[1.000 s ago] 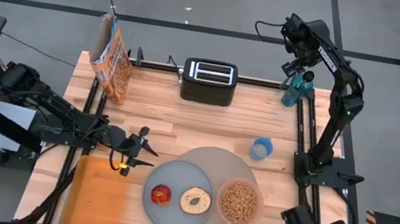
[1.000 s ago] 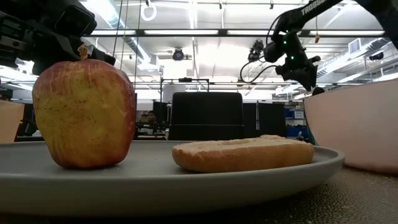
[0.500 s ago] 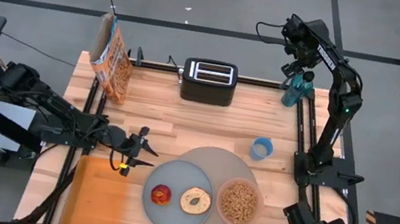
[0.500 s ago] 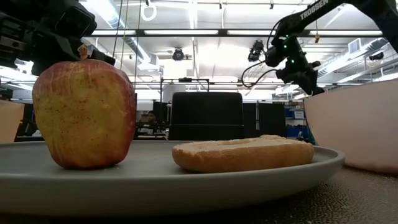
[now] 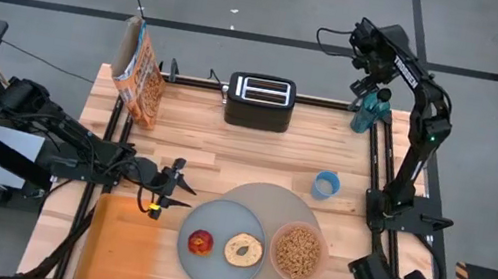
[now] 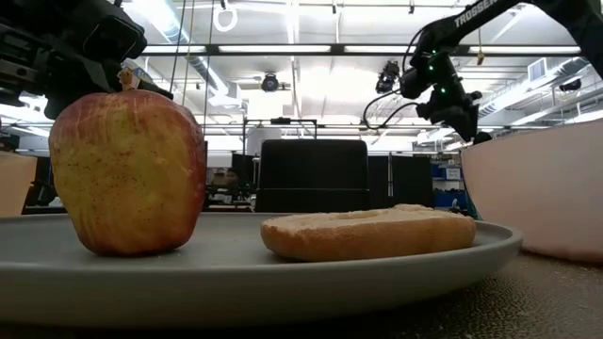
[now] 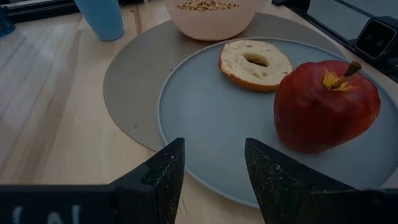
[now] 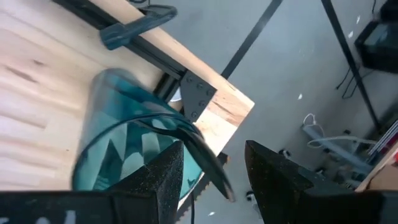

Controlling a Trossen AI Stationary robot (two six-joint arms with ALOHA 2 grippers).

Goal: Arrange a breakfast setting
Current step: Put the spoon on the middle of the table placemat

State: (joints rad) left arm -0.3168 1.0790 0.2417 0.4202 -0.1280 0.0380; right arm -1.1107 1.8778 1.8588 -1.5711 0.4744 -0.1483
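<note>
Hiding teal bottle (image 8: 134,149) behind open right pincer (image 8: 211,171), blurred

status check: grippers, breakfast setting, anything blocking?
Left gripper open, empty, beside grey plate. Right gripper open above teal bottle. Red apple, bagel half plated. Nothing blocking.

On the wooden worktop (image 5: 228,146), a round grey-tan placemat (image 5: 264,201) lies near the front edge. A grey plate (image 5: 218,266) rests on its left part, carrying a red apple (image 5: 201,243) with a toasted bagel half (image 5: 243,250) to its right. A pink bowl (image 5: 297,252) of brown cereal pieces (image 5: 297,250) sits right of the plate. Behind stands a black toaster (image 5: 259,101).
</note>
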